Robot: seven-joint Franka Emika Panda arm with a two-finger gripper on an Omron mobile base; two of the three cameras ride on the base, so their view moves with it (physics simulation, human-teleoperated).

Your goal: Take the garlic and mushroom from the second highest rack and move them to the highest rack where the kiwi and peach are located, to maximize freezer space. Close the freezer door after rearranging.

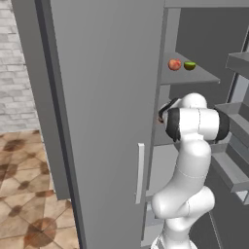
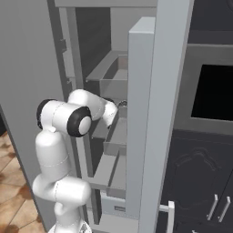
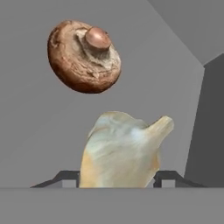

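While the arm reaches into the open freezer, the hand (image 3: 117, 177) sits right up against the garlic (image 3: 124, 151), its two dark fingertips (image 3: 65, 178) showing on either side of the bulb at the bottom of the hand view. The bulb lies between them, but whether they press on it or merely bracket it I cannot tell. Either way the gap is about as wide as the bulb.

The garlic is a pale, papery bulb, cream streaked with tan, swelling at the base and tapering to a short stub of stem that points toward the rack's back corner. Just beyond it lies the mushroom (image 3: 84, 56), apart from the garlic and further in on the second highest rack (image 3: 39, 131), a smooth flat grey shelf. The mushroom is a squat brown cap with a mottled, matte skin, tipped so that its paler underside and stubby stem face the camera.

Higher and further back, the left base view shows the highest rack (image 1: 204, 77), another plain grey shelf, with the round reddish peach (image 1: 174, 64) and the halved green kiwi (image 1: 189, 65) side by side near its front edge.

By my judgement the task is at its first pick (nothing has reached the top rack yet). Both garlic and mushroom remain on the lower shelf, so two transfers are left. The tall, flat grey freezer door (image 1: 107, 121) stands open and must be closed afterward.
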